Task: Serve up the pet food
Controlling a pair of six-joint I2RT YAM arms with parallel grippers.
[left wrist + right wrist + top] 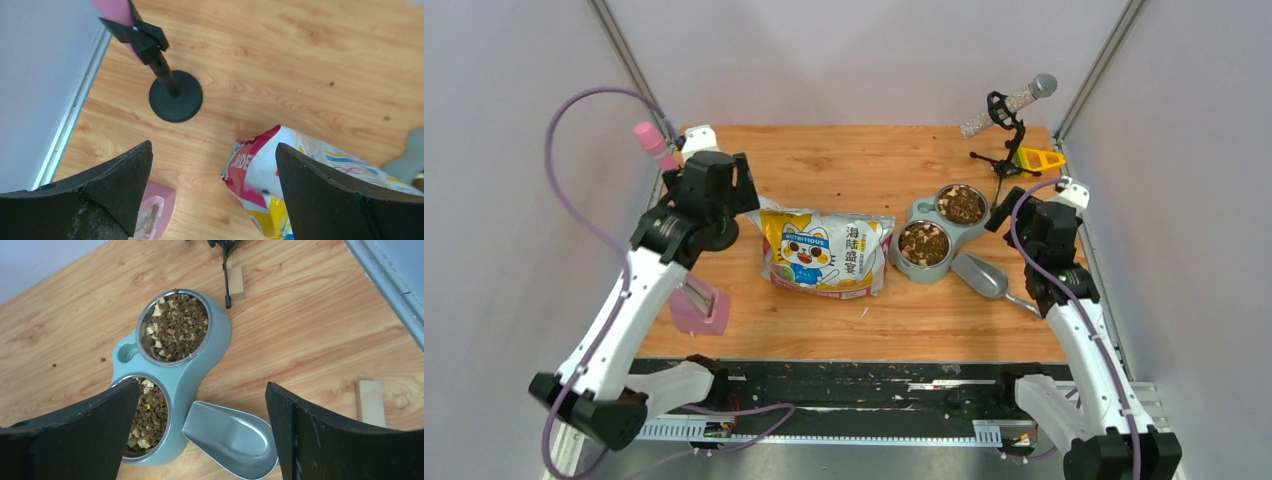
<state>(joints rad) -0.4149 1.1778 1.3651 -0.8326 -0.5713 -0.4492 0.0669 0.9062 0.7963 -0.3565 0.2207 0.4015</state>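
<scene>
Two bowls (140, 335) are holding pet food (172, 327), one scoop (232, 437) beside them, one bag (827, 252) left; left gripper (214, 146) and right gripper (202, 385) are gaping wide, empty.

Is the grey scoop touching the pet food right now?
Apart. The right wrist view shows the scoop lying empty beside the feeder, whose wells hold the pet food.

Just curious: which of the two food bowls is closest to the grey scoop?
The front bowl, lower in the overhead view; the scoop lies beside it, the back bowl beyond.
</scene>
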